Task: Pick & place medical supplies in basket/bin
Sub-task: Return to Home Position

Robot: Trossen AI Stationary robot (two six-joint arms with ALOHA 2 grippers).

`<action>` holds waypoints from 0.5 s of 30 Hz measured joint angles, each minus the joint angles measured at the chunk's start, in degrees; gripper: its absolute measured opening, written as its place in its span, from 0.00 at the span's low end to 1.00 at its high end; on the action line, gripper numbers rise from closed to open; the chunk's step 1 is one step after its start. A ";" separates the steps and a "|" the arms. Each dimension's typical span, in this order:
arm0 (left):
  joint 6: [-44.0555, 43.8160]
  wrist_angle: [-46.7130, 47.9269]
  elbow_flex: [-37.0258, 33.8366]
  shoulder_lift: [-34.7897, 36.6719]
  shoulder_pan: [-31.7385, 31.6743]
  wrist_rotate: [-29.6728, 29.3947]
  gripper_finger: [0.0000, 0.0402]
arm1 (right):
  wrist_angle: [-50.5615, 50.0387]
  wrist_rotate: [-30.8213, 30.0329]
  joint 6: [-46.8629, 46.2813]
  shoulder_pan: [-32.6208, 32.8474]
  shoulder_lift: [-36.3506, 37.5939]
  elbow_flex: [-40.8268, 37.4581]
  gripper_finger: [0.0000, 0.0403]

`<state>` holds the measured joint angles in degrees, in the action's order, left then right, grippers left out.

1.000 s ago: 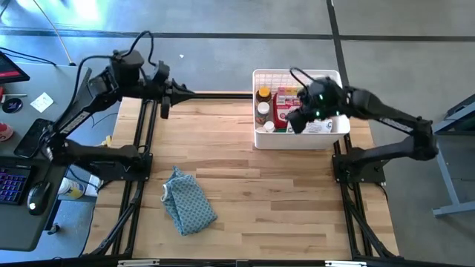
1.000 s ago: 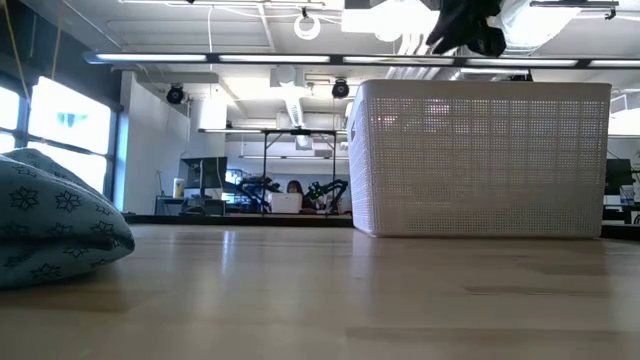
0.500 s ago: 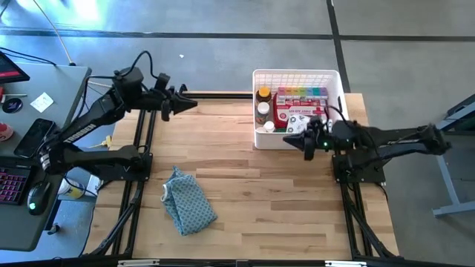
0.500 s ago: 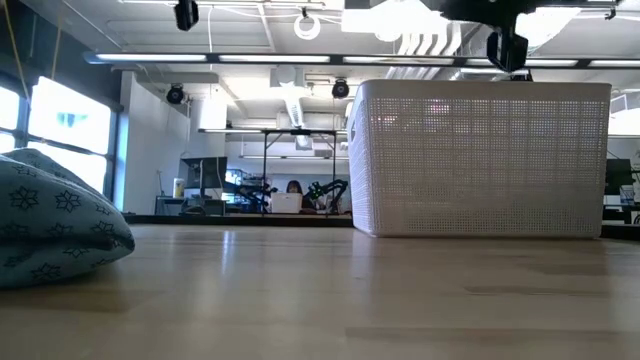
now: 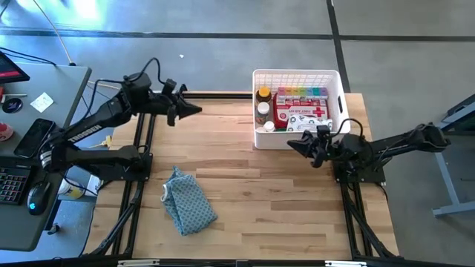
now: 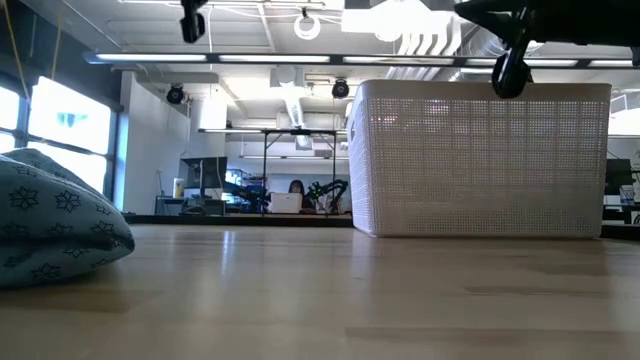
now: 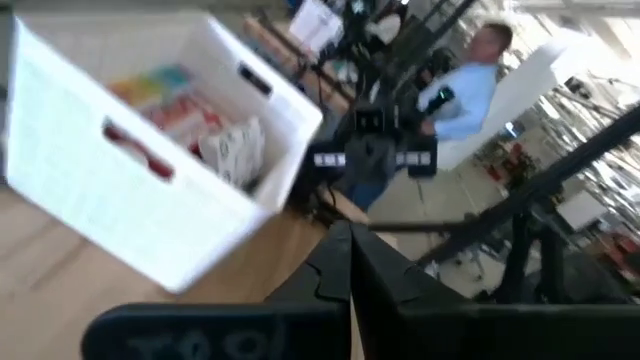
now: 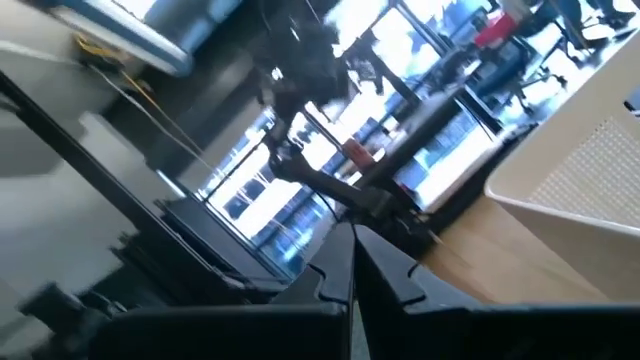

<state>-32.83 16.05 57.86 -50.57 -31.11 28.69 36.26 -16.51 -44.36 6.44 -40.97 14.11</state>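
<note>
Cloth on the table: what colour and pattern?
The cloth is blue-grey with snowflake-like motifs; low view shows it best.

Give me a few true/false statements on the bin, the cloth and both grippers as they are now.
1. The cloth lies on the table, outside the bin. True.
2. The red case is in the bin. True.
3. The right gripper is down inside the bin. False: it is outside, raised, by the bin's near wall.
4. The left gripper holds a bottle. False: it is slightly open and empty, near the table's far left edge; the pill bottles stand in the bin.
</note>
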 joint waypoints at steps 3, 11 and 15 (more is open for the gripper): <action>-0.82 -1.30 -3.50 0.21 0.02 2.72 0.06 | 3.01 -0.54 0.83 -0.02 -0.02 -1.35 0.00; -9.86 -15.89 -17.55 6.63 0.02 1.95 0.11 | -1.76 1.43 -2.66 -0.04 -0.35 -2.20 0.00; -16.61 -25.23 -25.05 9.49 0.64 -0.57 0.13 | -5.70 0.26 -3.88 -0.04 -0.43 -2.06 0.00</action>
<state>-49.45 -9.18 32.81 -41.08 -30.48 28.13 30.55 -16.25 -48.24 6.39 -41.41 12.05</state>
